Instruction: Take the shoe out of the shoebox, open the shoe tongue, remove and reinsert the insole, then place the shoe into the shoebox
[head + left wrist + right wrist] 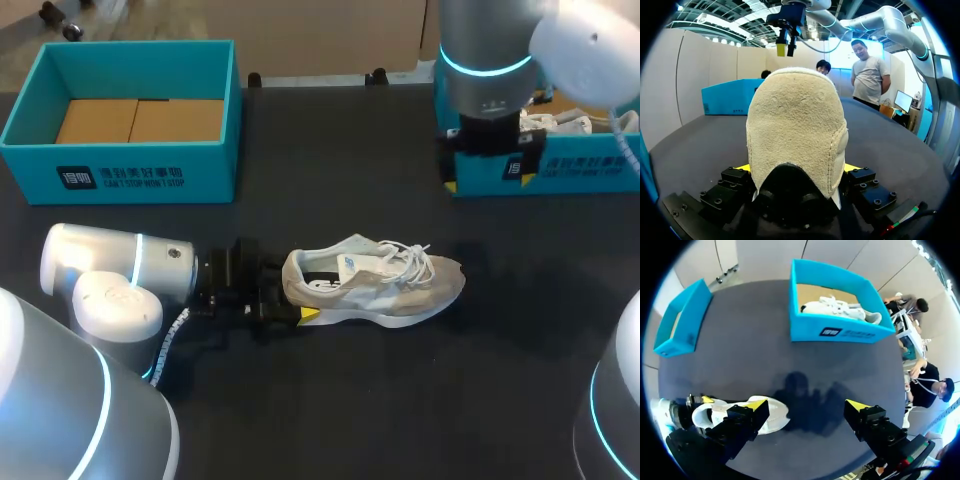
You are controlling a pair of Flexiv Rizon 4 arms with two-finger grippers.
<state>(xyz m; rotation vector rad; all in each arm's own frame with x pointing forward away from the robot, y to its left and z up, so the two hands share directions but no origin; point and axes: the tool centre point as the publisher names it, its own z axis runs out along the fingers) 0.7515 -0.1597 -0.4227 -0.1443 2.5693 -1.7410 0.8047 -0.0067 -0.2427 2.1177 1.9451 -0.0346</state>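
A beige and white shoe [375,285] stands upright on the dark table, toe to the right, laces loose. My left gripper [292,303] is at its heel. In the left wrist view the suede heel [795,125] fills the gap between the fingers, and both yellow tips press its sides, so the gripper is shut on the shoe. My right gripper [807,407] hangs high over the table with its fingers wide open and empty. The shoe [779,416] lies off to its left. From the head view the right gripper [487,150] is by the right shoebox.
An open teal shoebox [120,175] with a bare cardboard floor stands at the back left. A second teal shoebox [560,172] at the back right holds another white shoe [835,307]. Dark tabletop [400,400] spreads around the shoe.
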